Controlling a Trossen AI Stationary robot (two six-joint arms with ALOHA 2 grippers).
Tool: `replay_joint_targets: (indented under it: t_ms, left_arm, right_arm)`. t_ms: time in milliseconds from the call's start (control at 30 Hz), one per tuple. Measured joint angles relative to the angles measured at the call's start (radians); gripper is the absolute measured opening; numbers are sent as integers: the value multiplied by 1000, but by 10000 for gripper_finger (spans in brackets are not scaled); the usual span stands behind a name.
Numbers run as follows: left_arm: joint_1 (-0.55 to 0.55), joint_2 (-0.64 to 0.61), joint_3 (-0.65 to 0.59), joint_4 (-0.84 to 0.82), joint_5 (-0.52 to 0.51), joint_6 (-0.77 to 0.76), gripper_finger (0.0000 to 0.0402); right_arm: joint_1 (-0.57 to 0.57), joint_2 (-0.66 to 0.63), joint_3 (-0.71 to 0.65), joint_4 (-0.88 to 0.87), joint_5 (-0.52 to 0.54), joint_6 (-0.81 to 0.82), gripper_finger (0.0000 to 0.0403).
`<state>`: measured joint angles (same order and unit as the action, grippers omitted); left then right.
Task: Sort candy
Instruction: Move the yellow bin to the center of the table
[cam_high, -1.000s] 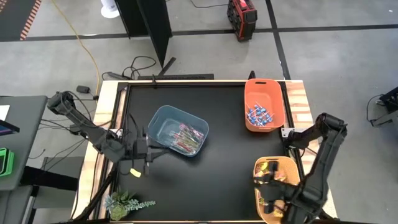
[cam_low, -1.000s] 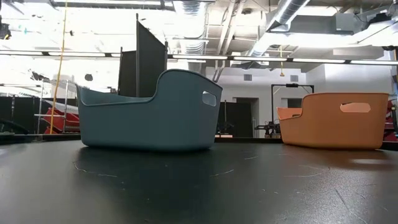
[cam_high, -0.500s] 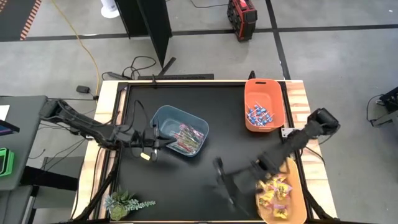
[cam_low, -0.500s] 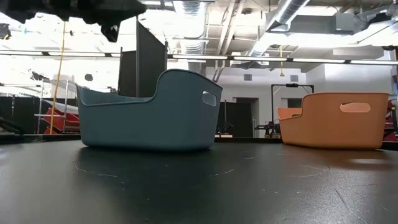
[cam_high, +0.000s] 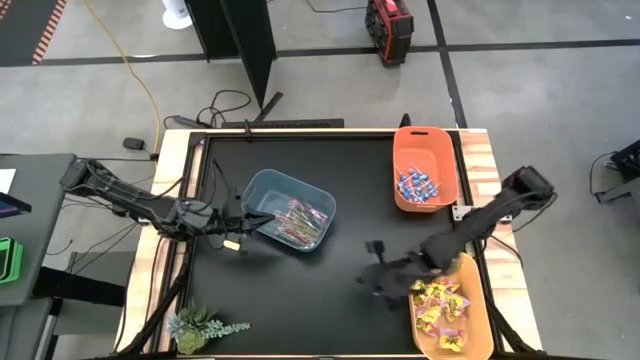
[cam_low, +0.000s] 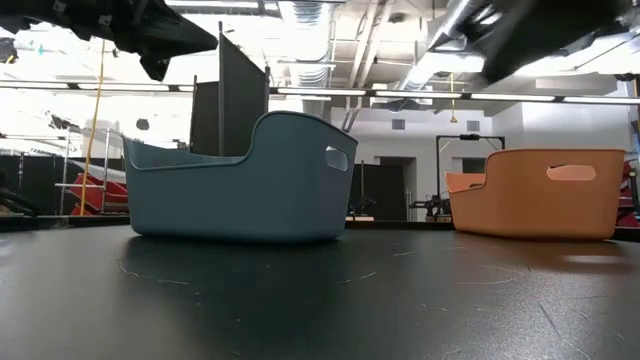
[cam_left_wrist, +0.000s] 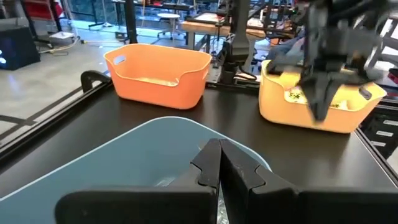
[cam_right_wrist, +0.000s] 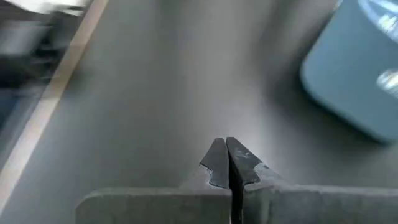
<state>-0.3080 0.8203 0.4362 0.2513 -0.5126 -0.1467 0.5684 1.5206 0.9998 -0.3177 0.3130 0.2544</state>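
Pinkish clear-wrapped candy sticks (cam_high: 305, 220) lie in the blue-grey bin (cam_high: 288, 210). Blue-wrapped lollipops (cam_high: 418, 186) lie in the orange bin (cam_high: 425, 168) at the far right. Yellow packets (cam_high: 443, 310) fill the yellow bin (cam_high: 452, 318) at the near right. My left gripper (cam_high: 247, 223) (cam_left_wrist: 219, 163) hangs shut and empty above the blue-grey bin's (cam_left_wrist: 149, 152) left rim. My right gripper (cam_high: 378, 277) (cam_right_wrist: 227, 160) is shut and empty above the bare tabletop, left of the yellow bin, slanting down. In the low view both arms show only at the top edge, well above the bins.
A small artificial plant (cam_high: 205, 327) lies at the table's near left corner. Bare black tabletop (cam_high: 300, 300) stretches between the blue-grey bin and the yellow bin. Wooden strips (cam_high: 484, 170) edge the table left and right.
My right gripper has swung from over the yellow bin toward the table's left, out over the bare tabletop, and sunk. My left gripper has gone toward the far edge, up to the blue-grey bin's left rim. The bins have kept still.
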Motion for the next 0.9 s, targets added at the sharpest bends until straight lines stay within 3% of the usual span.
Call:
replay_joint_targets:
  t_ms: [200, 400, 567, 900]
  left_arm:
    - [-8, -1, 0, -2, 0, 3, 0]
    - [-8, -1, 0, -14, 0, -5, 0]
    - [-8, -1, 0, -17, 0, -7, 0]
    - [-8, -1, 0, -24, 0, -19, 0]
  right_arm:
    - [195, -226, -9, -274, 115, 262, 0]
    - [356, -361, -8, -642, 128, 654, 7]
    - [483, -336, -9, -894, 57, 984, 7]
    - [564, -124, -9, -927, -63, 1232, 6]
